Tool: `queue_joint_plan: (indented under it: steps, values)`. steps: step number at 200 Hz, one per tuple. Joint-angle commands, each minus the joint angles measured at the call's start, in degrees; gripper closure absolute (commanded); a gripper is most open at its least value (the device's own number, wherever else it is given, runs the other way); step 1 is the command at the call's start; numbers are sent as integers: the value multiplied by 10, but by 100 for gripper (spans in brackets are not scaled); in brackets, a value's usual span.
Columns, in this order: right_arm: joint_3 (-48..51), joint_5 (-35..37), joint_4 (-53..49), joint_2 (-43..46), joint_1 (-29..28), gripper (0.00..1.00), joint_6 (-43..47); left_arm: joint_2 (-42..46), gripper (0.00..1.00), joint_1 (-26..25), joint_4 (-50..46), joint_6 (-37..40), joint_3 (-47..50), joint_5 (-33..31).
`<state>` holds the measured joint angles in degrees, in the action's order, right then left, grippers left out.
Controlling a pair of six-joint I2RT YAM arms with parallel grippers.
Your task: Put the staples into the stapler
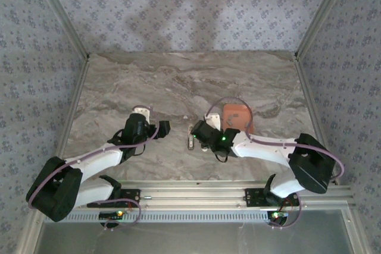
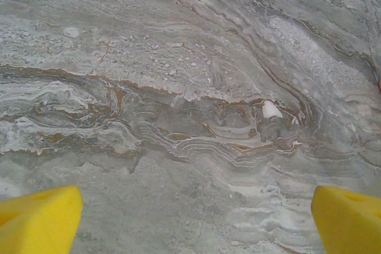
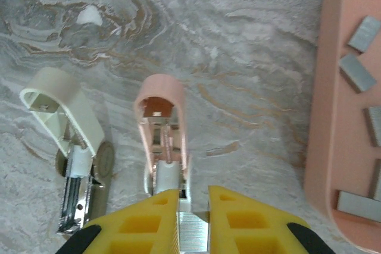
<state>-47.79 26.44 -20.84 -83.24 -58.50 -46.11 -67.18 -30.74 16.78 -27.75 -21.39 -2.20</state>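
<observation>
Two arms in frame, bases at the near table edge. Left arm folds up from its base and reaches forward-right. The left gripper [image 2: 193, 218] hangs low over bare marble table [image 2: 178, 57], its yellow fingers [image 2: 38, 218] spread to the full width of the wrist view, nothing between them.

Right arm: elbow out to the right, forearm sweeping left toward table centre, wrist pitched down. The right gripper [image 3: 193, 206] has its yellow pads pressed in on a staple strip [image 3: 193, 236], a small grey ribbed metal block pinched between them.

The strip sits right at the near end of the pink stapler [image 3: 164, 135]. This stapler lies along the gripper's line with its lid hinged open and the metal channel exposed, rounded nose pointing away. The strip looks in line with the channel mouth; can't tell if it's touching or seated, since the pads hide the joint.

Just left of that is a cream stapler [image 3: 65, 147], also opened up, with spring and metal magazine showing. It is angled slightly and set apart from the pink one.

To the right, near but not touching the gripper, is the salmon tray [image 3: 333, 87]. Loose staples [image 3: 357, 72] lie flat inside it, several short grey blocks scattered at different angles, well apart from both staplers.

In the top view the tray sits beyond the right wrist, on its right side. Further out there is only marble up to the patterned walls.
</observation>
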Motion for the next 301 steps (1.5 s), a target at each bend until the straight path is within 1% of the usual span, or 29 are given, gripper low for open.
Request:
queue_joint_plan:
  steps: [1,118,174,219,301]
  values:
    - [-24,-28,-20,-18,0,84,-10,3,2,4,11,-8,8,-14]
    - [-73,-99,-77,-83,3,84,-7,-1,2,4,12,-12,12,-26]
    - [-71,-86,-84,-84,6,84,-13,-5,2,4,13,-13,10,-27]
    - [-57,-71,-71,-71,7,84,-18,-6,2,3,14,-12,8,-27]
    - [-55,-81,-48,-86,20,84,-12,-10,2,4,16,-12,7,-27]
